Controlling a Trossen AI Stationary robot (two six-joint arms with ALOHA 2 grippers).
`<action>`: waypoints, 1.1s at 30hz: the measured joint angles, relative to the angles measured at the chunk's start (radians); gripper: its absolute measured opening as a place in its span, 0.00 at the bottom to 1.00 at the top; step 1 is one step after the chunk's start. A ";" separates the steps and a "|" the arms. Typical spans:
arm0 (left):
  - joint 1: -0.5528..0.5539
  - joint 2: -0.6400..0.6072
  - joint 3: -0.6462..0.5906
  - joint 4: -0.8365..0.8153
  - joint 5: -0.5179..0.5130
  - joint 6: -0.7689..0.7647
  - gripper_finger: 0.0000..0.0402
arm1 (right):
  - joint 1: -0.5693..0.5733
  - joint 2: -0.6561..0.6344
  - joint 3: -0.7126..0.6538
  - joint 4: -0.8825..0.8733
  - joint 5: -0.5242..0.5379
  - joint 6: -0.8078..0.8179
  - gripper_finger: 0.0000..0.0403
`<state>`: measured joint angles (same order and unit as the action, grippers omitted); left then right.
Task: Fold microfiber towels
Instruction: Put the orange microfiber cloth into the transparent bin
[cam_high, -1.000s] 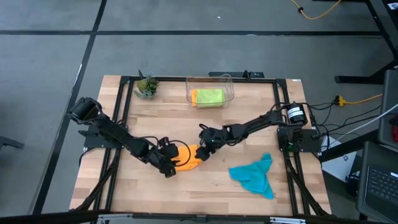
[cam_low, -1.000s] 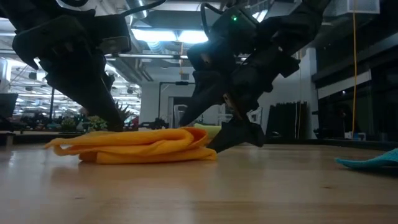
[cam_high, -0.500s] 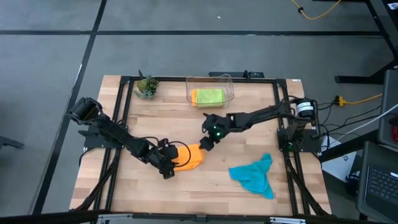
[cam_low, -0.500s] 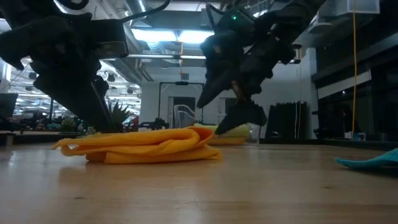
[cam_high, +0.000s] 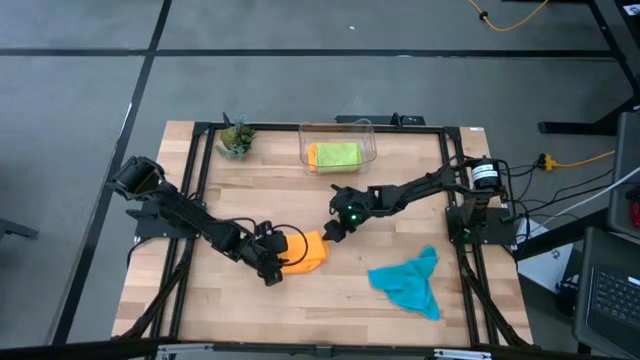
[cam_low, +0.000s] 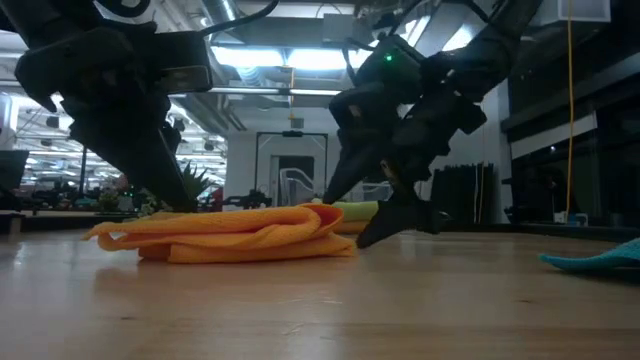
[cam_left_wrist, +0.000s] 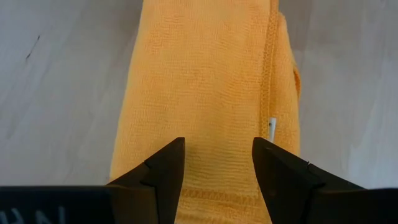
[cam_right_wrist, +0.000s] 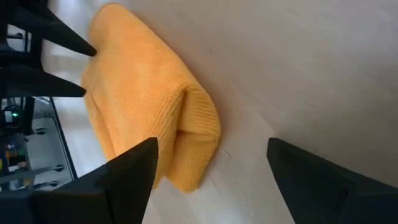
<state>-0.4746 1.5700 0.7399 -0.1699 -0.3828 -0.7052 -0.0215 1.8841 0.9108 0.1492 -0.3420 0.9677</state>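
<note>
A folded orange towel (cam_high: 308, 250) lies flat on the wooden table (cam_high: 400, 200), left of the middle. My left gripper (cam_high: 280, 264) slants down over the towel's left end (cam_left_wrist: 199, 81), open, with the hem showing between its fingers. My right gripper (cam_high: 332, 231) is open too. It hangs just off the towel's rounded right fold (cam_right_wrist: 193, 124), a little above the table and clear of it. A teal towel (cam_high: 408, 282) lies crumpled near the right front. A lime green towel (cam_high: 337, 155) sits in the clear bin (cam_high: 365, 130), with a strip of orange beside it. My left gripper has its open fingers (cam_left_wrist: 168, 168) over the hemmed left end (cam_left_wrist: 214, 196) of the orange towel, slanting down from the table's left. I cannot tell whether the tips rest on the cloth. The towel lies flat on the table.
A small potted plant (cam_high: 236, 138) stands at the far left, beside the clear bin at the far middle. Black frame rails (cam_high: 190, 200) run along the table's sides. Bare wood lies between the orange towel and the teal one.
My right gripper, open throughout, has drawn back from the orange towel's right end toward the table's far right and now stands clear of it. The towel's right end has settled a little; the rest has stayed put.
</note>
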 joint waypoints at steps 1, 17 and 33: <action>0.002 0.000 0.000 0.000 0.000 0.000 0.45 | 0.004 0.001 0.000 0.010 0.001 0.005 0.76; 0.010 0.000 0.000 -0.001 0.005 0.000 0.45 | 0.073 0.124 0.011 0.280 -0.022 0.130 0.76; 0.042 0.168 0.008 0.111 0.044 0.034 0.45 | 0.131 0.136 0.084 0.185 0.078 0.132 0.76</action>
<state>-0.4326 1.7380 0.7477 -0.0585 -0.3390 -0.6709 0.1096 2.0205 0.9950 0.3340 -0.2642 1.0993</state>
